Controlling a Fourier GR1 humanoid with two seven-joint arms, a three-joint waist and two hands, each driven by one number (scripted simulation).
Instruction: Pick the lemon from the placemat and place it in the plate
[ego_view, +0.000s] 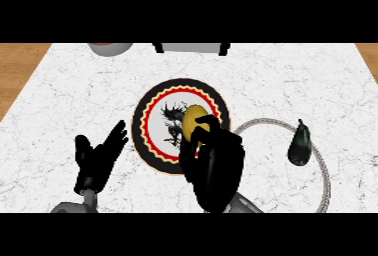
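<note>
Right hand (214, 165) pinches one lemon (193, 121) over one plate (151, 107), seemingly; left hand (97, 155) spread.

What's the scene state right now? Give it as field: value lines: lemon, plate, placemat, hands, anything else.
lemon: yellow lemon, held over the plate by the right hand
plate: round plate with black rim and red-yellow ring, mid-counter
placemat: white placemat with rope edge, right of the plate
right hand: right hand, fingers curled round the lemon
left hand: left hand, open, left of the plate, holding nothing
other: dark eggplant lying on the placemat
counter: white marble counter
task stage: lemon off the placemat, not yet released
</note>
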